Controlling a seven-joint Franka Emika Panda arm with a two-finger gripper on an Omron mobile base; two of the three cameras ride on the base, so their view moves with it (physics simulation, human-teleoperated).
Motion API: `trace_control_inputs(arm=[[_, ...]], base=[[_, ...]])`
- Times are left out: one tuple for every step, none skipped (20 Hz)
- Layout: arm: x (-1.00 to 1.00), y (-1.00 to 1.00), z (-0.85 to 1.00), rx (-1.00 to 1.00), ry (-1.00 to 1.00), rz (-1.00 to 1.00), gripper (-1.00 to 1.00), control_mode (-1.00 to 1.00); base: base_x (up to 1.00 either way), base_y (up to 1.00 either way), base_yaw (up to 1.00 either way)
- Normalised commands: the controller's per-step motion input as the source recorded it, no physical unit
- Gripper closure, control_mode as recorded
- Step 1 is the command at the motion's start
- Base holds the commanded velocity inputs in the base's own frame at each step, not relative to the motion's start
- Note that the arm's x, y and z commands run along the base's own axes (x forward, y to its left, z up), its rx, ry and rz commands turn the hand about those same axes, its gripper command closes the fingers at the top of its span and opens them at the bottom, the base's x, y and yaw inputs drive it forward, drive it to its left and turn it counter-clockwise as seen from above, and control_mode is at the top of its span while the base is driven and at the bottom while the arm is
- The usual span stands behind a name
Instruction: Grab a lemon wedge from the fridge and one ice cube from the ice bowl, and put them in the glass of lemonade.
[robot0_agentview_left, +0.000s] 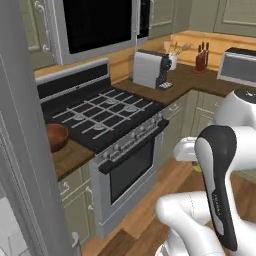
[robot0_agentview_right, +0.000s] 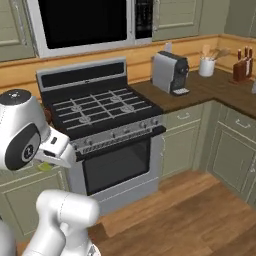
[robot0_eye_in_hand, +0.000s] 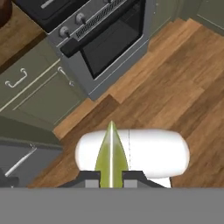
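fingers: the gripper (robot0_eye_in_hand: 111, 175) is clenched on the lemon wedge (robot0_eye_in_hand: 111, 153); in the hand view the two dark finger tips (robot0_eye_in_hand: 92, 176) sit tight against its sides at 6 o'clock.
lemon wedge: pale yellow-green, pointed, its tip aimed toward 12 o'clock in the hand view, with a light ridge down its middle; a sliver of the same colour shows under the wrist in the left base view (robot0_agentview_left: 196, 168) and in the right base view (robot0_agentview_right: 46, 167).
below the wedge: wooden floor (robot0_eye_in_hand: 175, 87) of warm brown planks, well apart from the fingers.
stove: a steel gas range (robot0_agentview_left: 107, 120) with black grates and a dark oven door (robot0_eye_in_hand: 113, 43); in the hand view it lies from 11 to 12 o'clock of the wedge.
ice bowl: low, round, reddish-brown (robot0_agentview_left: 56, 137), standing on the wooden tabletop (robot0_agentview_left: 75, 155) just beside the range, at 9 o'clock of it in the left base view.
fridge: a grey steel edge (robot0_agentview_left: 25, 150) runs down the 9 o'clock side of the left base view, beside the bowl.
cabinets: olive-green doors and drawers (robot0_eye_in_hand: 30, 87) under the tabletop.
far tabletop: coffee machine (robot0_agentview_right: 170, 73), utensil holder (robot0_agentview_right: 206, 66) and knife block (robot0_agentview_right: 241, 70) along the back, from 1 to 3 o'clock of the range in the right base view.
overhead: a microwave (robot0_agentview_right: 85, 22) above the range.
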Motion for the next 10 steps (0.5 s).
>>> trace_control_inputs(arm=[[0.0, 0.0, 0.0, 0.0, 0.0, 0.0, 1.0, 1.0], [0.0, 0.0, 0.0, 0.0, 0.0, 0.0, 1.0, 1.0], [0.0, 0.0, 0.0, 0.0, 0.0, 0.0, 1.0, 1.0], [0.0, 0.0, 0.0, 0.0, 0.0, 0.0, 1.0, 1.0], [0.0, 0.0, 0.0, 0.0, 0.0, 0.0, 1.0, 1.0], [0.0, 0.0, 0.0, 0.0, 0.0, 0.0, 1.0, 1.0], [0.0, 0.0, 0.0, 0.0, 0.0, 0.0, 1.0, 1.0], [0.0, 0.0, 0.0, 0.0, 0.0, 0.0, 1.0, 1.0], [0.0, 0.0, 0.0, 0.0, 0.0, 0.0, 1.0, 1.0], [0.0, 0.0, 0.0, 0.0, 0.0, 0.0, 1.0, 1.0]], base=[[0.97, -0.56, 0.64], [0.86, -0.56, 0.67], [0.71, -0.57, 0.69], [0.6, -0.54, 0.69], [0.44, -0.4, 0.68], [0.26, -0.19, 0.59], [0.24, 0.0, 0.46], [0.36, -0.06, 0.41], [0.32, -0.06, 0.38], [0.46, 0.0, 0.43]])
